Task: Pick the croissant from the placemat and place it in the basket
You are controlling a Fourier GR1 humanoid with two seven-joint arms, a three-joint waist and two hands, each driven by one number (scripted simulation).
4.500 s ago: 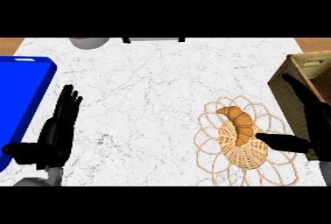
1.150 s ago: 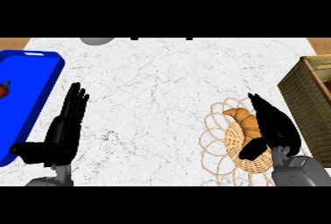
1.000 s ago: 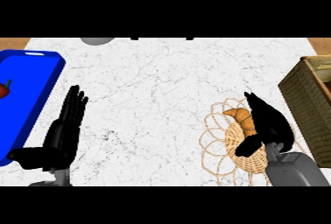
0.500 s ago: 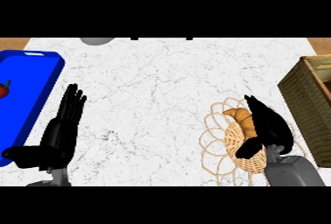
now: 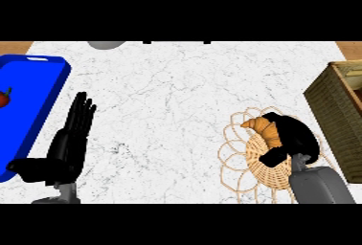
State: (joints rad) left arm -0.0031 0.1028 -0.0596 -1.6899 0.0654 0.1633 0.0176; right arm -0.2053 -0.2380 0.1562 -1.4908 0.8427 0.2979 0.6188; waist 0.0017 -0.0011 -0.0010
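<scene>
- A white marbled counter [image 5: 176, 95] carries everything; a blue tray [image 5: 39, 91] lies along its left side with a small red thing [image 5: 4, 98] showing at the view's left edge, too cut off to identify.
- A brown woven basket [image 5: 339, 112] stands at the right edge, near the placemat but apart from it; a grey round object [image 5: 106, 44] sits at the far edge.
- The left hand [image 5: 67, 143] rests open beside the blue tray, fingers straight and pressed together, pointing away, holding nothing.
- The wicker placemat [image 5: 237, 153], with a looped rim, sits at right; the croissant [image 5: 263, 128] lies in its far part.
- The right hand [image 5: 293, 136] lies over the placemat, covering the croissant's right end; its fingers curve downward against the pastry, though whether they clasp it I cannot tell.
- Compared with half a second ago, the right hand's fingers have curled in over the placemat and the croissant is slightly less covered; the left hand is unchanged.
</scene>
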